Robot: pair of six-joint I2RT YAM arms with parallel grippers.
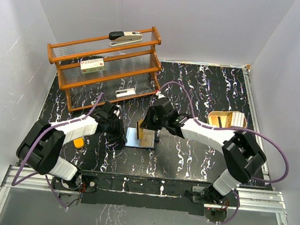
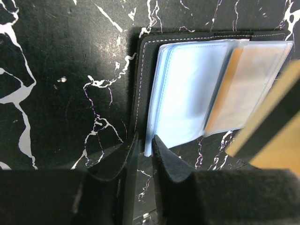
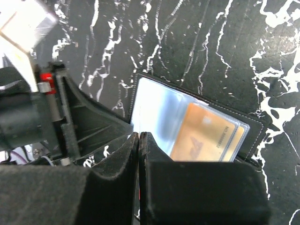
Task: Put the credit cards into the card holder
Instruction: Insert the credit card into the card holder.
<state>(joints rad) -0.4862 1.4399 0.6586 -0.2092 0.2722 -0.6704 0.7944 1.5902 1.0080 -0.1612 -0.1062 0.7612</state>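
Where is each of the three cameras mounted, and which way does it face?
Top external: above and behind the arm bases, looking down on the table; left arm and right arm show.
Left wrist: on the left arm, facing down at the open card holder; left claw at the bottom.
Right wrist: on the right arm, facing down at that holder; right claw, pinching a tan card, at the bottom.
Shared: both wrist views show the sleeved orange card.

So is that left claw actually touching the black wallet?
Cannot tell. In the left wrist view the left gripper straddles a corner of the card holder, but black on black hides any contact or gap.
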